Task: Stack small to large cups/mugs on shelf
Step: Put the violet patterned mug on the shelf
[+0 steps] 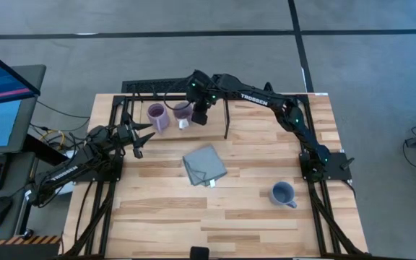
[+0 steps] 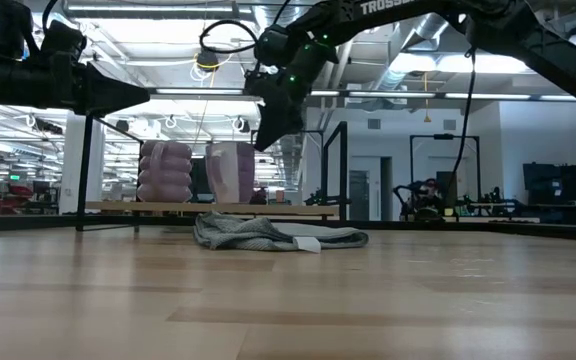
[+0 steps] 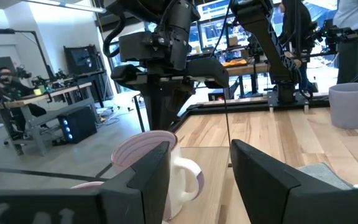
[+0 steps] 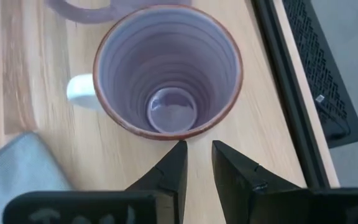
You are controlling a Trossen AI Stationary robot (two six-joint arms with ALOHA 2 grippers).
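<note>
The light purple mug and the darker purple mug with its white handle stand upright side by side on the wood shelf at the table's far edge. The blue-grey mug stands on the tabletop at the near right. My right gripper hangs just above the shelf beside the darker purple mug, pointing down. Its fingers are a narrow gap apart and touch nothing. My left gripper is open and empty at the shelf's left end, level, pointing toward the mugs.
A folded grey-blue cloth lies on the tabletop in the middle, near the shelf's front. The shelf's black upright divider stands right of the mugs. Black frame rods border the shelf's left end. A person shows in the room beyond.
</note>
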